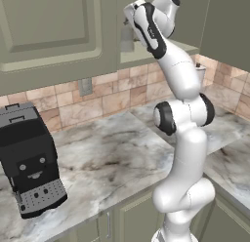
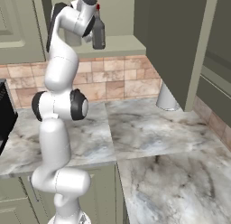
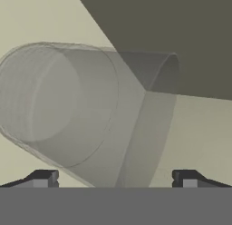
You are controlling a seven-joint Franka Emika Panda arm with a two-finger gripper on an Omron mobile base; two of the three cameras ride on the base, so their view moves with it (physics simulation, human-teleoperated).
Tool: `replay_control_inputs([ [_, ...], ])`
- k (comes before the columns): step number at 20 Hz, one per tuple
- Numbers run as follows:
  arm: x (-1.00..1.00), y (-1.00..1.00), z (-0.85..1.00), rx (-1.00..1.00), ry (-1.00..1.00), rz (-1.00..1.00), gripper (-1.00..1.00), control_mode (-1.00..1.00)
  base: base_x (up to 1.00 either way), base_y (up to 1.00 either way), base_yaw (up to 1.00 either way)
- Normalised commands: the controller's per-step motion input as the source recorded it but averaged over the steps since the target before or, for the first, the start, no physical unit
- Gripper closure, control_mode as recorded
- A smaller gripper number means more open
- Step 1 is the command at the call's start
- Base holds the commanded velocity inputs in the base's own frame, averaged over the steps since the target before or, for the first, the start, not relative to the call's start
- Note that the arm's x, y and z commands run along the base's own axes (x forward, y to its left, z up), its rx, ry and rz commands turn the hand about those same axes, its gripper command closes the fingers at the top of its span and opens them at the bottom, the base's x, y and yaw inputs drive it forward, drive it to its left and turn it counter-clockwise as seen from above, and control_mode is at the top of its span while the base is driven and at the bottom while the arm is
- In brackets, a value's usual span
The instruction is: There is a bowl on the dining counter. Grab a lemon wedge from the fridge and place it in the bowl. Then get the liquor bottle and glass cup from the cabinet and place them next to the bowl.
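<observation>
The glass cup (image 3: 77, 106) is clear and lies large across the hand view, rolled onto its side there, just beyond my open gripper (image 3: 115, 181), whose fingertips (image 3: 45, 178) stand wide apart with nothing between them. The cup (image 1: 127, 40) stands on the shelf of the open upper cabinet, partly behind my raised arm, and shows again as a grey cup (image 2: 72, 38) in the right base view. The dark liquor bottle (image 2: 98, 31) with a red cap stands upright on the same shelf, just right of my hand. The bowl and the lemon wedge are out of view.
The cabinet's open door (image 2: 176, 42) hangs out to the right over the marble counter (image 2: 149, 128). A grey canister (image 2: 168, 99) stands on the counter behind that door. A black coffee machine (image 1: 29, 163) sits at the counter's left end.
</observation>
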Motion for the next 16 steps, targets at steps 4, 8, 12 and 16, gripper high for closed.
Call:
replay_control_inputs([
  [4, 0.16, 0.22, -0.07, 0.00, 0.09, 0.00, -1.00, -1.00, 0.00, 0.00, 0.00],
  [8, -0.02, 0.10, -0.20, 0.00, 0.08, 0.01, -1.00, -1.00, 0.00, 0.00, 0.00],
  [12, -0.09, 0.00, -0.32, 0.00, 0.10, 0.03, -1.00, -1.00, 0.00, 0.00, 0.00],
  [16, 0.00, 0.04, -0.39, 0.00, 0.06, 0.02, -1.00, -1.00, 0.00, 0.00, 0.00],
])
